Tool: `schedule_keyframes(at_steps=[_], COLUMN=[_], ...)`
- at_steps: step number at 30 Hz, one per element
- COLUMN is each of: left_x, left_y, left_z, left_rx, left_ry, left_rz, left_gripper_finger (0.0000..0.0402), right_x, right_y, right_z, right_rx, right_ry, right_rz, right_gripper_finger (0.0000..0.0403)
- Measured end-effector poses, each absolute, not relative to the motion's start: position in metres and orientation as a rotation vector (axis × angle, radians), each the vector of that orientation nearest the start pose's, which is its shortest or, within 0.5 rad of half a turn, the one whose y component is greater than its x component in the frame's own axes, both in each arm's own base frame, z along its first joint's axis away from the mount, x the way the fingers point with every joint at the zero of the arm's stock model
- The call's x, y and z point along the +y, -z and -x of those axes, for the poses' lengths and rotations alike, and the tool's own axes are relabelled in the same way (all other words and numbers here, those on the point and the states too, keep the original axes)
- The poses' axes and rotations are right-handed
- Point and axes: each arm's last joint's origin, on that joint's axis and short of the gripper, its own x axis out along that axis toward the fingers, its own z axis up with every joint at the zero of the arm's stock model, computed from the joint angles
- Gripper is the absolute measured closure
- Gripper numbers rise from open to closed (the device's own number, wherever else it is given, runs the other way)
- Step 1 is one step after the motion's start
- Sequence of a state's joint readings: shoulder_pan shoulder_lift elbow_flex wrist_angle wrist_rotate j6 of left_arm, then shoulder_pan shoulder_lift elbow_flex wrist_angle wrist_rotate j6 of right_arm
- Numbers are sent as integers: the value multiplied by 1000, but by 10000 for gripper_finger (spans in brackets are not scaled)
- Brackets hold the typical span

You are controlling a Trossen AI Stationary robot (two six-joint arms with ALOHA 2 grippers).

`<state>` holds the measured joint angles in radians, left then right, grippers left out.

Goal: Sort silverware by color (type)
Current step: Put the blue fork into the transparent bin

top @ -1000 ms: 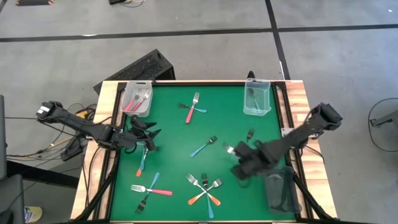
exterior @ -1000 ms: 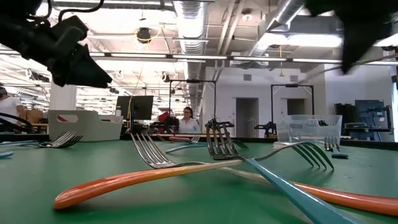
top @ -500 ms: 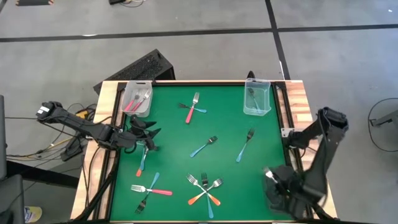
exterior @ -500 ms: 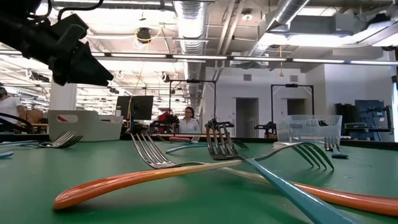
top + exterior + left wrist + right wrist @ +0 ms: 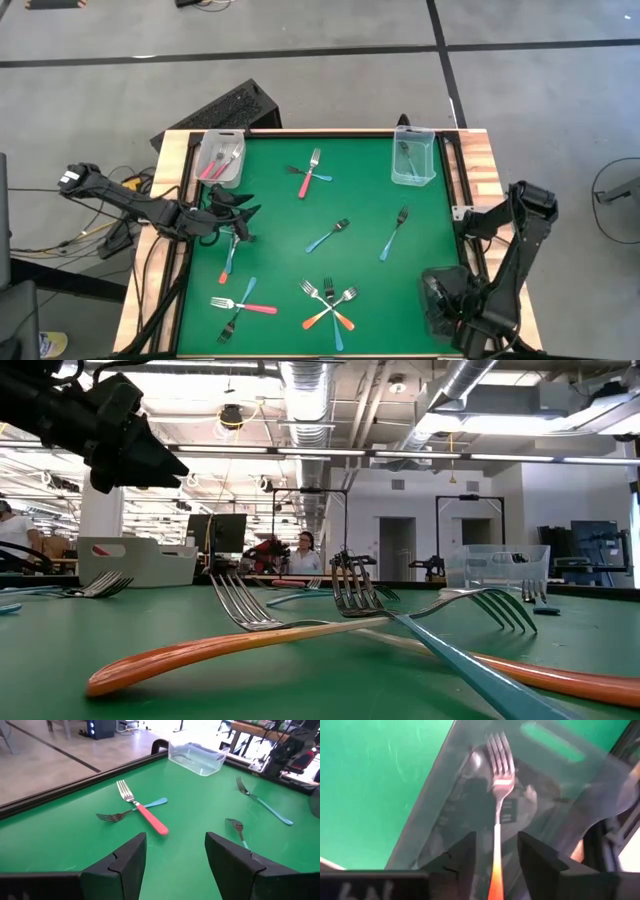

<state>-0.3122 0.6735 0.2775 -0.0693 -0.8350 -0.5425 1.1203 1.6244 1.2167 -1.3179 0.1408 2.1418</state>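
Over the dark bin at the near right corner of the desk, the right tool has its fingers parted, with an orange-handled fork lying between them, tines pointing into the bin. Whether the fork is already free of the fingers or just leaving them cannot be told. To finish this drop cleanly, the fingers should part fully and the arm should lift straight up, so that the handle does not catch and get dragged back out. The left tool hangs released above the left side of the desk, facing a crossed pair, a pink-red fork over a blue fork. Other sorted forks lie in the clear bins at the far left and far right. More forks remain loose, including the crossed cluster near the front edge, which will need single forks teased off one at a time.
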Motion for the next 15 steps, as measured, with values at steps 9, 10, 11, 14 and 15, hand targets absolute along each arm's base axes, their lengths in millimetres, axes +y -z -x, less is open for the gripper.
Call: schedule_keyframes(at_steps=[9,10,11,14,15], left_x=[-24,-24,-24,-24,-24], left_y=[-193,-193,-193,-193,-193], left_z=[-142,-142,-142,-142,-142], left_rx=[218,220,223,228,228], left_ry=[-580,-574,-569,-555,-554], left_rz=[284,286,287,293,294], left_gripper_finger=[212,212,212,212,212], right_x=[197,190,184,161,152], right_y=[-242,-244,-244,-245,-247], right_z=[-148,-153,-160,-177,-182], right_rx=[920,900,890,881,883], right_ry=[1022,1044,1055,1054,1048], right_rz=[-465,-438,-419,-354,-349], right_gripper_finger=[195,196,197,201,201])
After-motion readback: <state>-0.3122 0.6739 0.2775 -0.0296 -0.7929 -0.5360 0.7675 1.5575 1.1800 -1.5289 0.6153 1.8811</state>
